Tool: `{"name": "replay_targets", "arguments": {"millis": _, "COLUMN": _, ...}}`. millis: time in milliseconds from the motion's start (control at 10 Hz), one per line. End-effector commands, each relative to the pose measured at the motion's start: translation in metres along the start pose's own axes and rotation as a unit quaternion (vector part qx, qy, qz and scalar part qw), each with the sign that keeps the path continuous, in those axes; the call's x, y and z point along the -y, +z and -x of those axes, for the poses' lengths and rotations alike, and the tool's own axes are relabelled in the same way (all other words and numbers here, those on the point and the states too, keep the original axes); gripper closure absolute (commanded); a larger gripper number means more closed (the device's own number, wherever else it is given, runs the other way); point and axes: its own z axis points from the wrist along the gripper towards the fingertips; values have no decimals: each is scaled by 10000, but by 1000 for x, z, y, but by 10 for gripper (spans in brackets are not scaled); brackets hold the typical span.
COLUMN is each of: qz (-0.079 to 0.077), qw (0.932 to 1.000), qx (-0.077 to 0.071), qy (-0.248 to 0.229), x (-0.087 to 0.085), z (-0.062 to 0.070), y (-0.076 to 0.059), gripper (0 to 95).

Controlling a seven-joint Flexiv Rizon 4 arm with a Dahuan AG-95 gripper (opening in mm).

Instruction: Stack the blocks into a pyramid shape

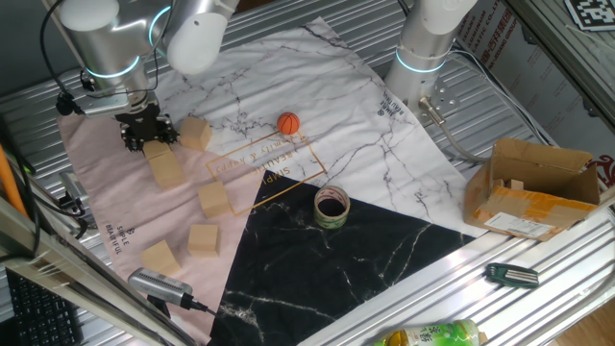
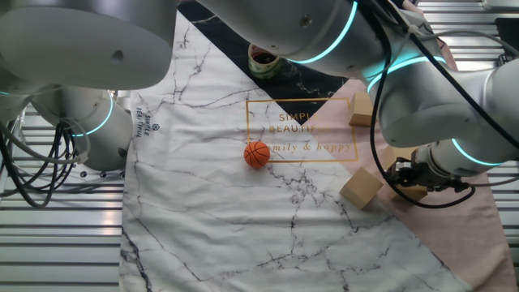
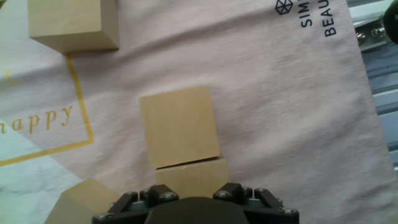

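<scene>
Blocks lie loose on the pink cloth (image 1: pixel 106 183), none stacked yet. Nearest your gripper (image 1: pixel 146 141), one cube (image 3: pixel 191 179) sits right under the hand, touching a second (image 3: pixel 179 126) just ahead; whether the jaws clench it you cannot tell, since the fingertips stay hidden. Farther along you see another cube (image 1: pixel 195 133) near the gold lettering, then three more (image 1: pixel 213 199) (image 1: pixel 203 238) (image 1: pixel 160 258) trailing toward the cloth's edge. Beyond them sit the orange ball (image 1: pixel 288 123) and tape roll (image 1: pixel 332 208).
</scene>
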Motion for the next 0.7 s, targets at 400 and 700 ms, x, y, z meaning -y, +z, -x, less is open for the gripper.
{"name": "replay_targets", "arguments": {"millis": 400, "qz": -33, "qw": 10000, "qx": 14, "qy": -22, "x": 0, "z": 0, "y": 0, "gripper": 950}}
{"name": "replay_targets", "arguments": {"millis": 700, "qz": -60, "qw": 10000, "qx": 19, "qy": -65, "x": 0, "z": 0, "y": 0, "gripper": 760}}
